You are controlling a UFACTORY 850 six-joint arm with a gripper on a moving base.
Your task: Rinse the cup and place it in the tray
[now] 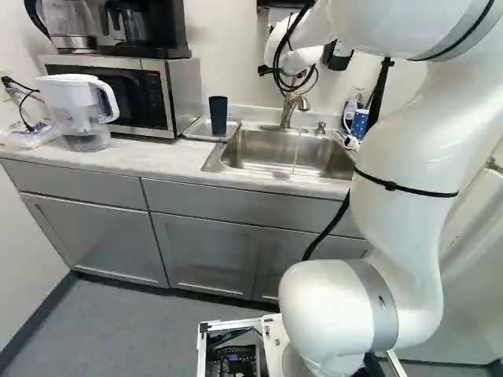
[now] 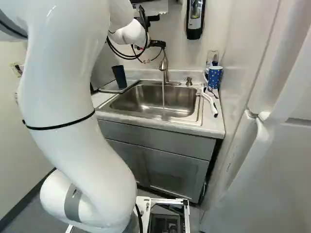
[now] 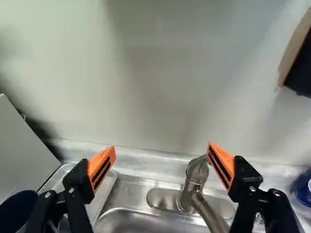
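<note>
Dark-blue, plastic-looking cup [image 1: 218,116] stands left, on the shallow metal tray [image 1: 196,129], while my orange-padded black pincer [image 3: 161,146] gapes empty near the running silver faucet [image 1: 291,108], so I judge rinsing or shutoff next.

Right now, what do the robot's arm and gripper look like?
The arm is white and rounded, with grey bands, a thin black strap and black cables looping near its wrist. The black gripper has angular orange pads with dark slots.

Dark-blue cup [image 1: 218,115] (not the white-dotted blue container [image 2: 215,77])
</note>
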